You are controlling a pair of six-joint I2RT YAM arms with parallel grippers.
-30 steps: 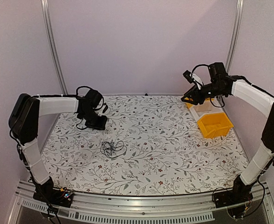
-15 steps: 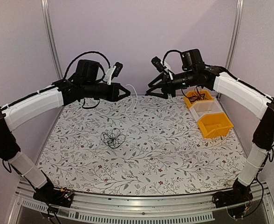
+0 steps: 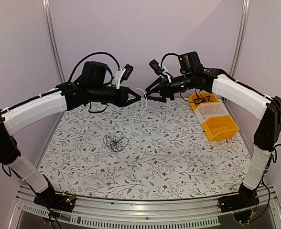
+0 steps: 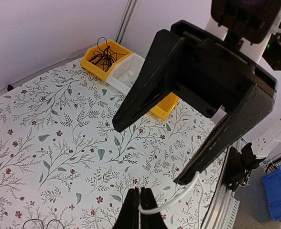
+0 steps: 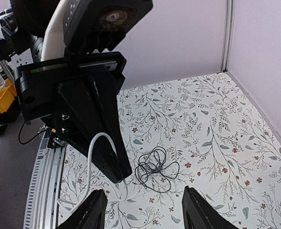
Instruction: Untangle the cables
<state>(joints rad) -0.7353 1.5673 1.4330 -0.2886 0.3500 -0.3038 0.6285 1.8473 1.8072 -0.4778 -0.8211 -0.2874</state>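
Right of white cable (image 3: 143, 104), yellow bins (image 3: 222, 134).

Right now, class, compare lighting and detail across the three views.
Top external view: soft, even light, faint shadows, no glare; the black cable bunch looks small and slightly soft. Left wrist view: the right gripper looms dark, its open jaws nearly featureless. Right wrist view: the left gripper is a dark mass; its white cable reads bright.
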